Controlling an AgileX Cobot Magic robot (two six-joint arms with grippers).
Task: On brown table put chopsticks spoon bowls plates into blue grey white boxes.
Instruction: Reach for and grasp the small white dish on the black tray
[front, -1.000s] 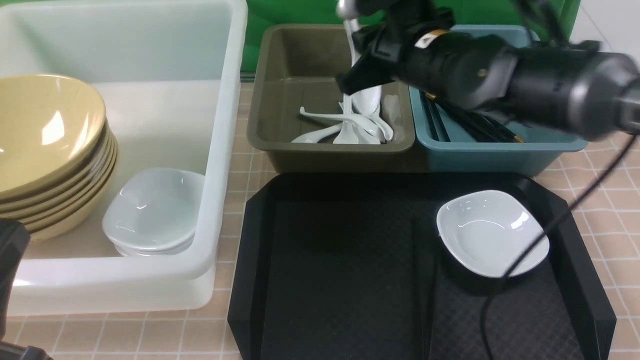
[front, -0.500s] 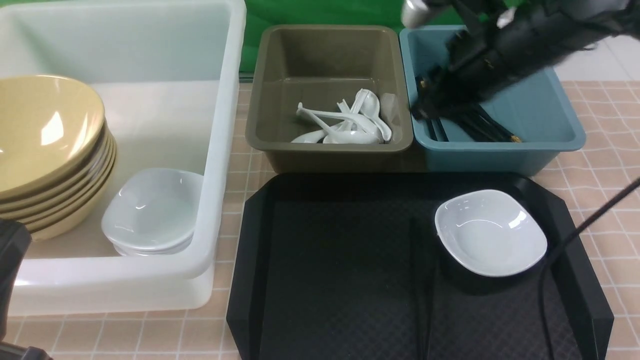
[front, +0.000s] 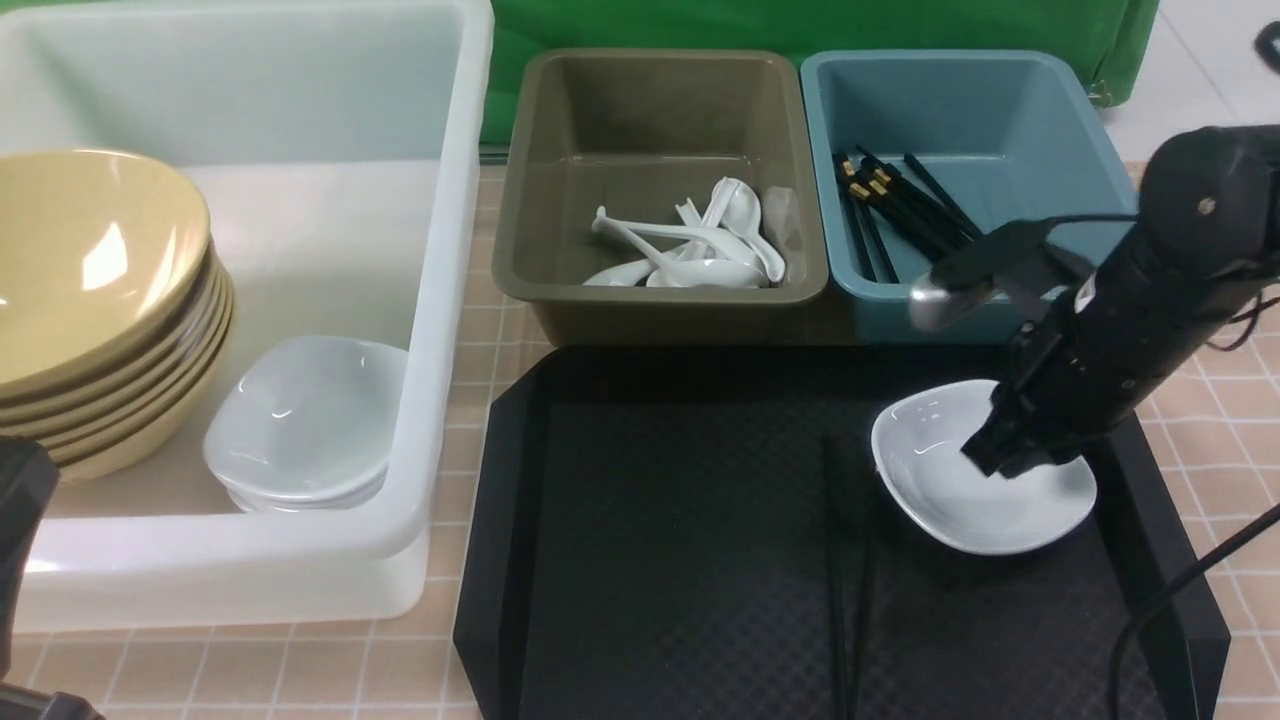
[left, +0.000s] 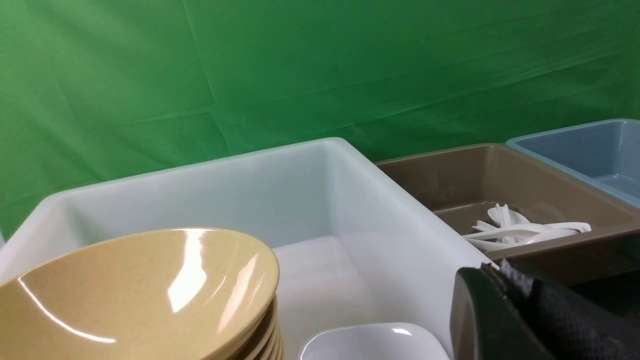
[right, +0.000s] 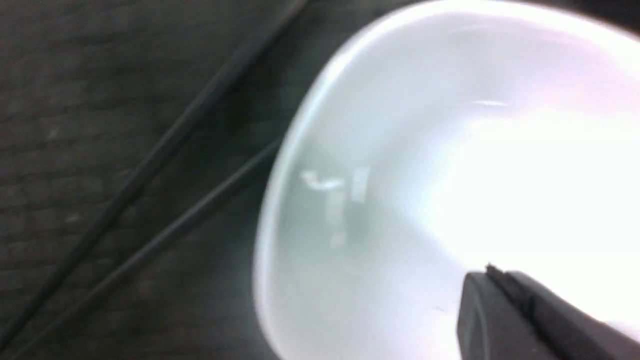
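My right gripper (front: 1000, 462) (right: 492, 274) is shut and empty, its tips down in the hollow of a white plate (front: 985, 495) (right: 450, 165) on the black tray (front: 680, 520). Two loose chopsticks (front: 845, 590) (right: 165, 150) lie on the tray left of that plate. More chopsticks (front: 900, 205) lie in the blue box (front: 1000, 300). Spoons (front: 700, 250) are piled in the grey box (front: 660, 300). The white box (front: 440, 300) holds stacked yellow bowls (front: 90, 290) and stacked plates (front: 305, 420). My left gripper (left: 492, 272) is shut and empty beside the white box's near corner.
The brown table (front: 1230, 400) shows around the boxes and the tray. The right arm's cable (front: 1160, 600) trails over the tray's right rim. A green backdrop (left: 300, 75) hangs behind the boxes.
The right gripper let a spoon go into the grey box, swung right across the blue box, came down into the plate on the tray, and its jaws closed. The left arm stayed put.
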